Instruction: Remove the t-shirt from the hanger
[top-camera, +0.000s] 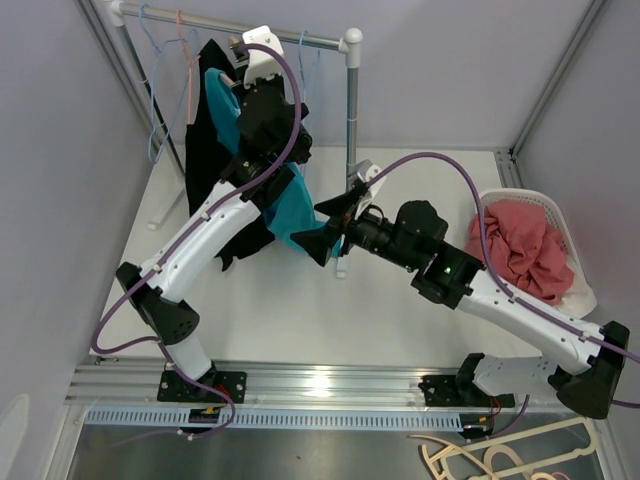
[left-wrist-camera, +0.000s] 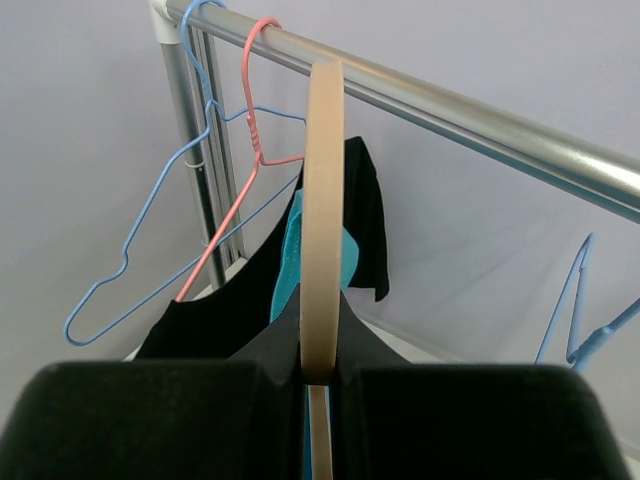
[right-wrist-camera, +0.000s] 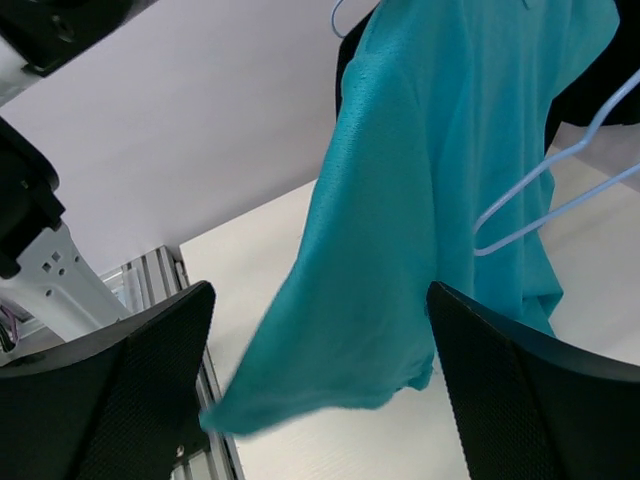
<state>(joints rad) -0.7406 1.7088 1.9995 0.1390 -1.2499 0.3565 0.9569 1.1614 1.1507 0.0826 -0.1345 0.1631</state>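
Note:
A teal t-shirt (top-camera: 285, 215) hangs from a tan hanger (left-wrist-camera: 322, 200) held off the metal rail (left-wrist-camera: 480, 115), in front of it. My left gripper (left-wrist-camera: 318, 378) is shut on the tan hanger's hook just below the rail; in the top view it is up by the rail (top-camera: 262, 110). My right gripper (top-camera: 325, 228) is open beside the shirt's lower hem. In the right wrist view the teal t-shirt (right-wrist-camera: 420, 230) hangs between my open fingers (right-wrist-camera: 120, 390), its hem loose and not pinched.
A black garment (top-camera: 205, 160) hangs beside the teal one. An empty blue (left-wrist-camera: 150, 250) wire hanger and a pink (left-wrist-camera: 250, 150) one holding the black garment hang on the rail at left. A white basket (top-camera: 560, 215) with a pink cloth (top-camera: 520, 250) stands at right. The rack post (top-camera: 351, 110) is close by.

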